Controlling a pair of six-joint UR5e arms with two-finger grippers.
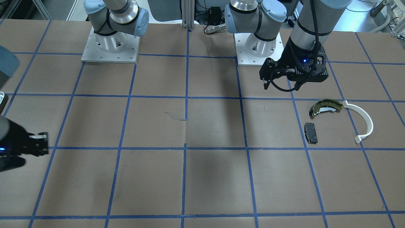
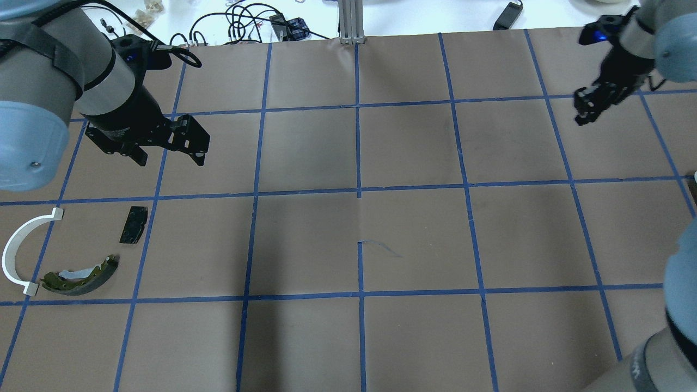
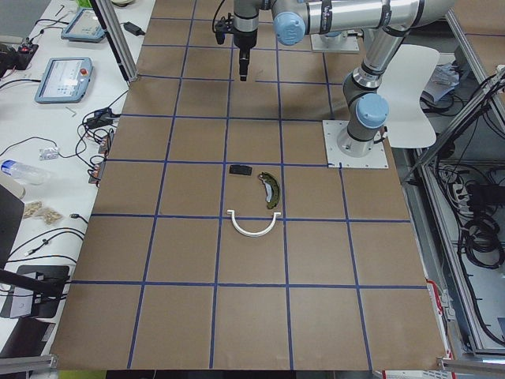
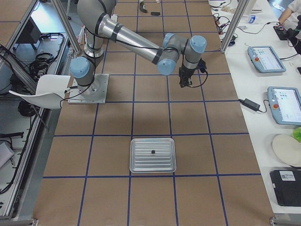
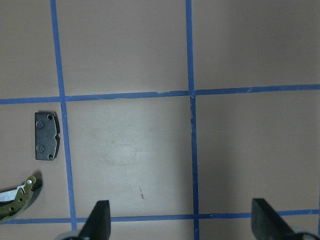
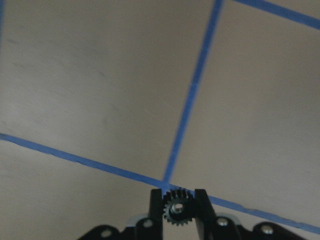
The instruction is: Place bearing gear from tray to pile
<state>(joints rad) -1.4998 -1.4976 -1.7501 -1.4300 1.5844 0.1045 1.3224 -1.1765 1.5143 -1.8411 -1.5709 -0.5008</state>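
One question first: where is the bearing gear now, and who has it? (Operator)

You find the bearing gear (image 6: pixel 175 210) in the right gripper (image 6: pixel 177 196), pinched between the two fingers on opposite sides of its toothed rim, above the brown table (image 2: pixel 414 239). It is out of the tray (image 4: pixel 138 165), where one small dark thing lies that I cannot identify. The pile (image 1: pixel 311 133) is well apart from it, on the robot's left side: the brake shoe (image 2: pixel 98 279), the white arc (image 2: pixel 6 255) and the dark pad (image 2: pixel 134 224). The left gripper (image 5: pixel 182 225) hangs near the pile with its fingers wide apart and nothing between them. (Observer)

And how will it handle? (Operator)

I judge it light, hard and stiff, so you need not fear crushing it. The trouble is the size. The fingers touch only a few teeth, so the gear could turn or slip out if you move sharply. The hold across the rim seems to me the right one, because the hole in the middle looks too small for a finger. It is also round, so I think it may roll on the paper if you release it from height or on its edge. Better you bring it low and flat, just beside the pad, and open slowly. (Observer)
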